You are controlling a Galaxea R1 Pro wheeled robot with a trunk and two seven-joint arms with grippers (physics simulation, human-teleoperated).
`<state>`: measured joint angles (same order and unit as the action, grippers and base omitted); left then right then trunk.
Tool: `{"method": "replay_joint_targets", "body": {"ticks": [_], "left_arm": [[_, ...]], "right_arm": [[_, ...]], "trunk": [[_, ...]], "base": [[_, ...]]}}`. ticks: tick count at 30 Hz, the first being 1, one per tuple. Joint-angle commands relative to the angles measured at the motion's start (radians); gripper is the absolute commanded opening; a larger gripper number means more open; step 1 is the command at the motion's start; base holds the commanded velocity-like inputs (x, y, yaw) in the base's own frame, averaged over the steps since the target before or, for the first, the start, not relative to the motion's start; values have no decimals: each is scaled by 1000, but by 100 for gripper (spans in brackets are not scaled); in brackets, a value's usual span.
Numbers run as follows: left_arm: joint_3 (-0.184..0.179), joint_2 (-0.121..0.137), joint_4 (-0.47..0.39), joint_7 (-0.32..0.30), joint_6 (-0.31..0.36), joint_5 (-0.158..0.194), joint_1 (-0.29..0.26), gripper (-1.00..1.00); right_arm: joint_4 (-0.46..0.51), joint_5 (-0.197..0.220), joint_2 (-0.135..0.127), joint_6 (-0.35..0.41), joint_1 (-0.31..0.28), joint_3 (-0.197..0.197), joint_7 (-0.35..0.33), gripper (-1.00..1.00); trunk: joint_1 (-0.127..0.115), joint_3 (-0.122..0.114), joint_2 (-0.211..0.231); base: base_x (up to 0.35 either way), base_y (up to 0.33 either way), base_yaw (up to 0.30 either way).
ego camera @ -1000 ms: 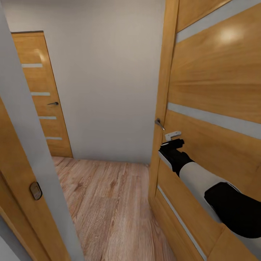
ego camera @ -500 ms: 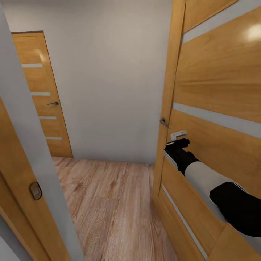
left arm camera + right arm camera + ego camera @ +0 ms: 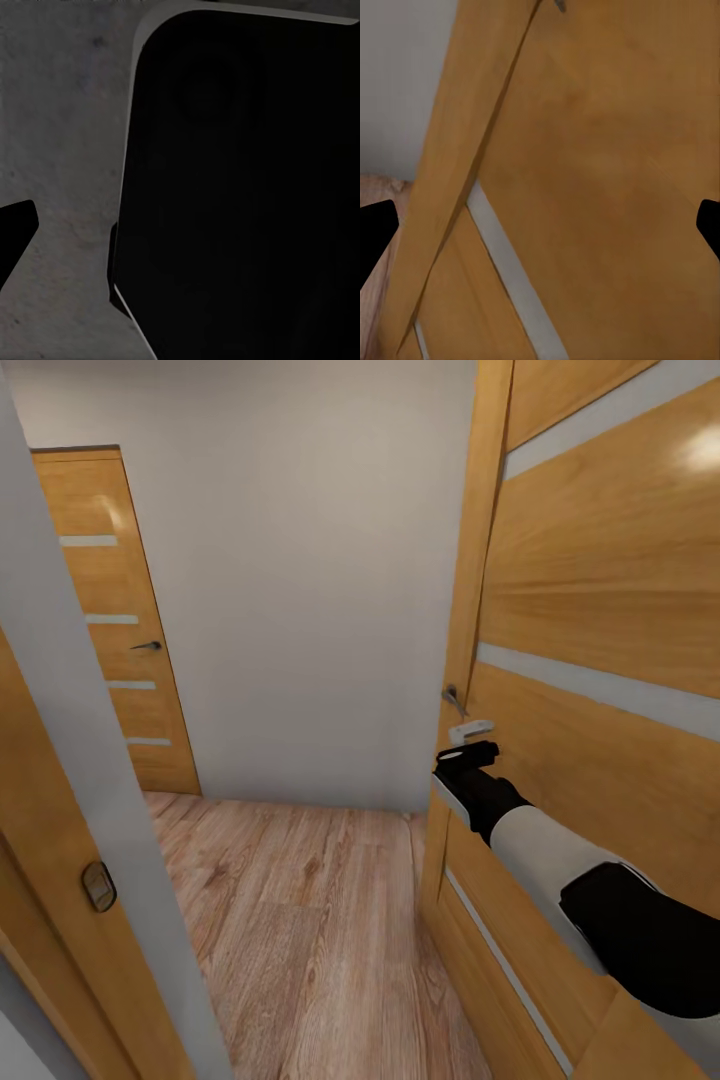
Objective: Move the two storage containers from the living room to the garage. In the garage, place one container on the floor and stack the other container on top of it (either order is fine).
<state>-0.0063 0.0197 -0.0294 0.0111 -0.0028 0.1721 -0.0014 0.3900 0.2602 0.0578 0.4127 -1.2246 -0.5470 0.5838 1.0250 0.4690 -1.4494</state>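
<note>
At three o'clock in the head view, my right gripper point(image 3: 466, 754), fingertips spread and empty, has come away from the wooden door point(image 3: 600, 620) below its handle point(image 3: 452, 699); I should push squarely; left fingers' state indeterminable, no storage containers visible.

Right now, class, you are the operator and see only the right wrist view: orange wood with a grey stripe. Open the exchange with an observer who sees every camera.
Operator: What is this wood in front of my claw?
Observer: In the head view it is an open door. The right claw sits at the door's free edge, just below its metal handle.
Operator: What lies past the door?
Observer: A small hall with a wood-plank floor, a white wall and a second, closed door at the far left.
Operator: What does the left wrist camera see?
Observer: A mottled grey surface with a large dark shape across it. I cannot tell what the shape is.
</note>
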Motion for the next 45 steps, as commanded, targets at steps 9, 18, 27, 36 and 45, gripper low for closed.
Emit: {"method": "replay_joint_targets", "body": {"ticks": [9,18,27,36,45], "left_arm": [[-1,0,-3,1,0,7,0,100],[-1,-3,-27,1,0,7,0,100],[-1,-3,-30,1,0,7,0,100],[-1,-2,-30,1,0,7,0,100],[-1,-3,-30,1,1,8,0,100]], "right_arm": [[1,10,0,6,-1,-8,5,100],[1,10,8,6,-1,-8,5,100],[1,10,8,5,-1,-8,5,100],[1,9,8,6,-1,-8,5,100],[1,10,8,6,-1,-8,4,100]], "trunk": [[0,1,-1],[0,1,-1],[0,1,-1],[0,1,-1],[0,1,-1]], "base": [[49,-24,0],[153,-96,0],[6,-3,0],[0,0,0],[0,0,0]]}}
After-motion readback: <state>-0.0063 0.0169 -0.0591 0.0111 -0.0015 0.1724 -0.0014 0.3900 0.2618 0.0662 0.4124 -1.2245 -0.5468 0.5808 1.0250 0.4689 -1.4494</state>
